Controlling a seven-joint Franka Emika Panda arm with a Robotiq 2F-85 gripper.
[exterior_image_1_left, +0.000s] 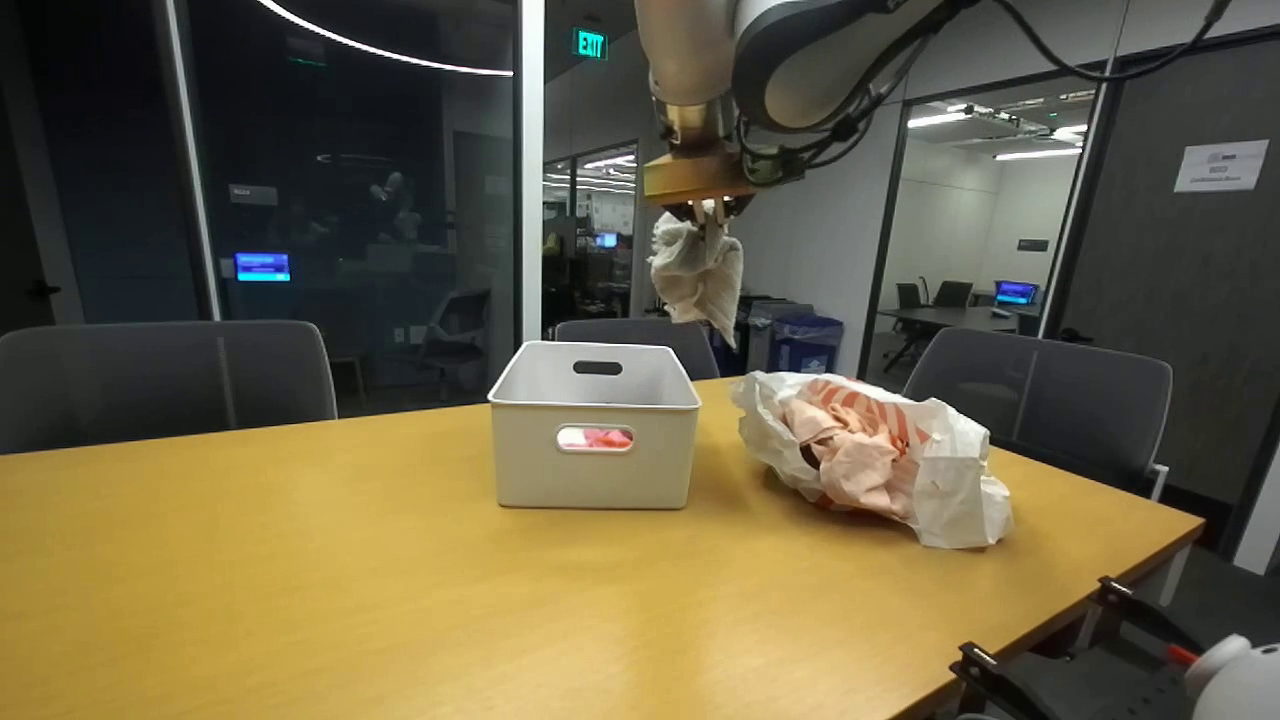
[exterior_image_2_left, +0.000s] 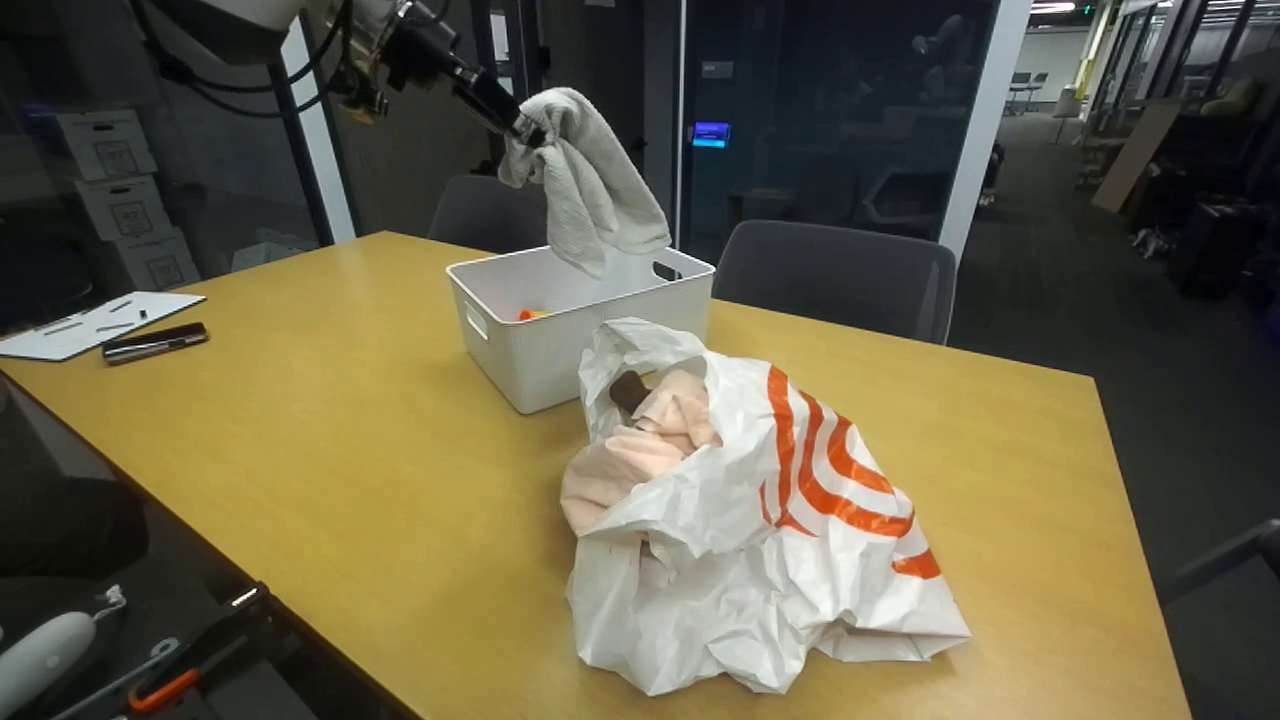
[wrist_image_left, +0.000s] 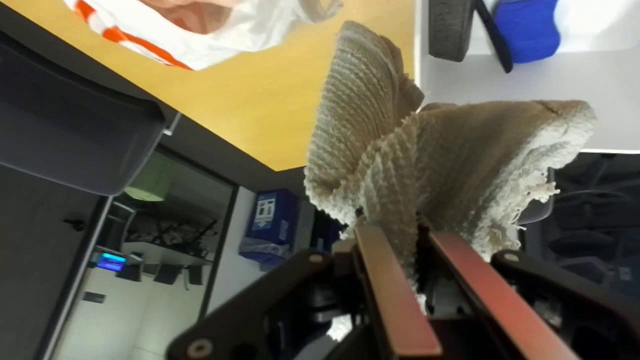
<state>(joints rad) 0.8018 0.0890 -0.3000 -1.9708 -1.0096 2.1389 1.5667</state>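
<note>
Wrist view: gripper (wrist_image_left: 405, 234) pinching cloth (wrist_image_left: 415, 165) nr bin rim (wrist_image_left: 422, 45), tabletop (wrist_image_left: 310, 60) btwn rim & bag (wrist_image_left: 255, 25).

The arm (exterior_image_1_left: 840, 75) hangs high, claw (wrist_image_left: 406, 235) slanting downward, fingers (wrist_image_left: 395, 295) nearly together

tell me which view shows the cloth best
The wrist view: the cloth fills its middle, close enough to show ribs and loose threads. In both exterior views it appears smaller, hanging from the gripper.

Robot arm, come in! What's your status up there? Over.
Tool closed on pale cloth. Cloth hanging in the air near white bin. Nothing visibly in the way.
</note>
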